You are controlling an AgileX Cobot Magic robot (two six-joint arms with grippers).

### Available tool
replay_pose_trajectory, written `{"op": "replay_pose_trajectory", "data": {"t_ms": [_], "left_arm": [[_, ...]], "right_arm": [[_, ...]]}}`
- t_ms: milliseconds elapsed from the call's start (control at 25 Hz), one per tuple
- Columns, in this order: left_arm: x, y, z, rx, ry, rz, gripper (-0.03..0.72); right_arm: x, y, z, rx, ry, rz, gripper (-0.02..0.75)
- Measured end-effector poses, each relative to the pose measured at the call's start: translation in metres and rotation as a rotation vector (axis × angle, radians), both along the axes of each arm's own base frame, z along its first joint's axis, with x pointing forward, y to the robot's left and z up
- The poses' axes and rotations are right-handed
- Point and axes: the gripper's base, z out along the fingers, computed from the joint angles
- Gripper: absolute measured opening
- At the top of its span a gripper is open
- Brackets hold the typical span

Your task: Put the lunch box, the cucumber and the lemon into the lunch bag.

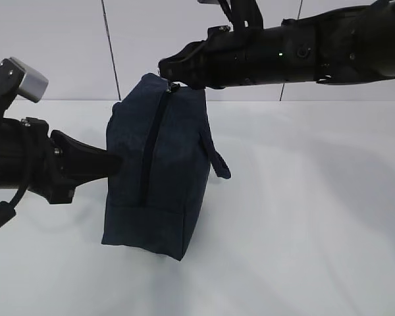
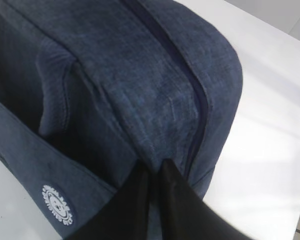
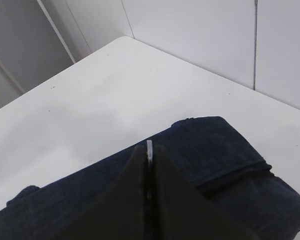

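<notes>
The dark navy lunch bag (image 1: 155, 171) stands on the white table with its zipper line facing the exterior camera and closed along its visible length. My left gripper (image 1: 115, 164) is shut on a fold of the bag's fabric (image 2: 152, 162) at its left side. My right gripper (image 1: 168, 72) is at the bag's top far corner, shut on the silver ring pull (image 3: 149, 150) of the zipper. A loop strap handle (image 1: 217, 161) hangs on the bag's right side. The lunch box, the cucumber and the lemon are not visible in any view.
The white table (image 1: 303, 217) spreads to the right and in front of the bag. A white tiled wall (image 1: 66, 46) stands behind it. A round white logo patch (image 2: 57, 205) sits on the bag's lower band.
</notes>
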Motion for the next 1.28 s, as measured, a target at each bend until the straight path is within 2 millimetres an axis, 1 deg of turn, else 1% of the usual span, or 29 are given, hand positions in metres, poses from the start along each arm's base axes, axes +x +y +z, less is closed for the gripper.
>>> {"op": "replay_pose_trajectory", "data": {"t_ms": [520, 720, 960, 1280], "left_arm": [[0.0, 0.0, 0.0, 0.0, 0.0, -0.003, 0.009], [-0.001, 0.0, -0.001, 0.003, 0.013, -0.001, 0.008], [-0.002, 0.001, -0.003, 0.019, 0.046, -0.004, 0.008], [-0.004, 0.001, -0.006, 0.014, 0.125, 0.019, 0.008]], "right_arm": [[0.033, -0.019, -0.007, 0.048, 0.025, 0.032, 0.02], [0.044, -0.022, -0.011, 0.064, 0.029, 0.037, 0.02], [0.05, -0.021, -0.019, 0.072, 0.048, 0.047, 0.02], [0.051, -0.021, -0.022, 0.071, 0.052, 0.052, 0.02]]}}
